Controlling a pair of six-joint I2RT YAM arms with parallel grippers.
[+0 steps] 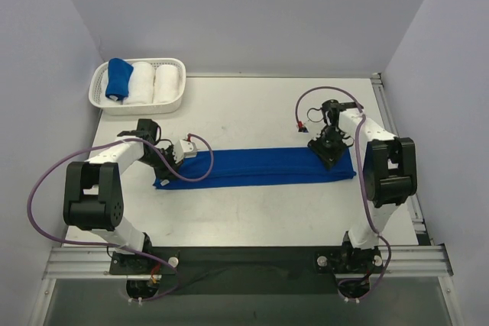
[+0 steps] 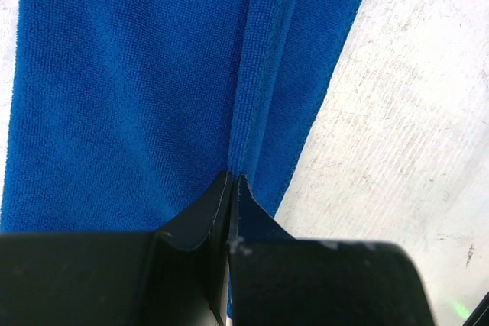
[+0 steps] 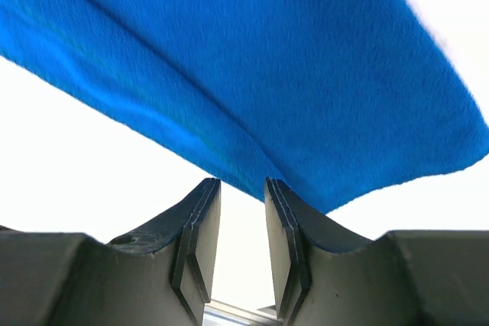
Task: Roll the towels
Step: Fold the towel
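A long royal-blue towel (image 1: 260, 167) lies flat as a narrow strip across the middle of the table. My left gripper (image 1: 175, 177) is low over its left part. In the left wrist view the towel (image 2: 130, 74) fills much of the frame, and the left gripper (image 2: 233, 179) is shut, pinching a raised fold of the cloth at its tips. My right gripper (image 1: 328, 154) sits over the towel's right end. In the right wrist view it (image 3: 242, 182) is open with a narrow, empty gap, and the towel (image 3: 267, 59) lies just beyond the tips. A rolled blue towel (image 1: 118, 78) lies in the basket.
A white basket (image 1: 99, 103) stands at the back left and holds two white towel rolls (image 1: 140, 82) (image 1: 166, 84) beside the blue roll. Purple cables loop off both arms. A metal rail (image 1: 397, 124) runs along the table's right edge.
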